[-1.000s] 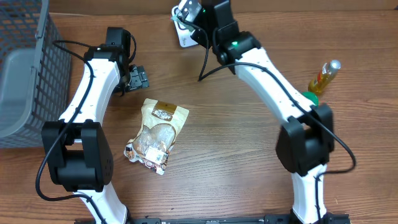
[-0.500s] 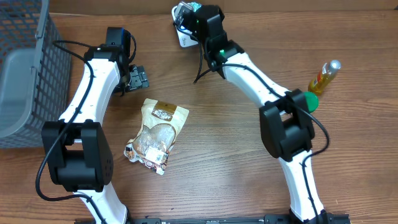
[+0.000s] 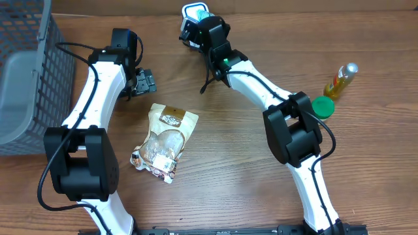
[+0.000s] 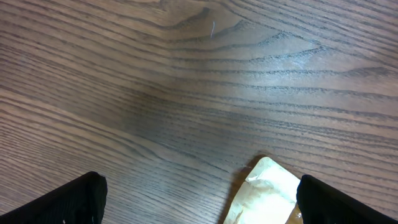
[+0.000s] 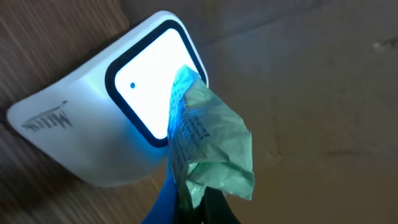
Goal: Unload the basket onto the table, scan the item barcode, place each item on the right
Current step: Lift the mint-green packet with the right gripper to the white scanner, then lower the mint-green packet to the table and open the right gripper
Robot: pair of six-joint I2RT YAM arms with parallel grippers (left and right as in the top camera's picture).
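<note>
1. At the far left edge of the top view stands a grey plastic basket with mesh walls [image 3: 40, 55].
2. Next to it is the white and black left arm [image 3: 98, 91]. It reaches up the left side of the picture.
3. The left claw [image 3: 145, 81] is at the upper left, close over the brown wooden table [image 3: 235, 170]. In the left wrist view its two black fingers [image 4: 81, 199] sit in the bottom corners, far apart. Only wood and one bag corner show between them, so this claw [image 4: 199, 202] is spread wide and holds nothing.
4. Just below the left claw, a gold and clear snack bag [image 3: 164, 141] lies flat on the table, left of the middle. One gold corner of it [image 4: 267, 193] pokes in at the bottom of the left wrist view.
5. At the top middle of the top view is a white scanner box with a glowing window [image 3: 193, 10].
6. The right claw [image 3: 202, 27] is right up against that box. It is pinched tight on a green crinkly packet [image 5: 214, 146].
7. In the right wrist view the packet sticks up from the bottom middle. It covers the right edge of the bright window on the scanner box [image 5: 93, 140].
8. At the right side of the top view, a yellow bottle with a silver cap [image 3: 341, 79] lies tilted on the table.
9. A green round lid [image 3: 322, 106] sits just below the bottle, close beside the right arm.
</note>
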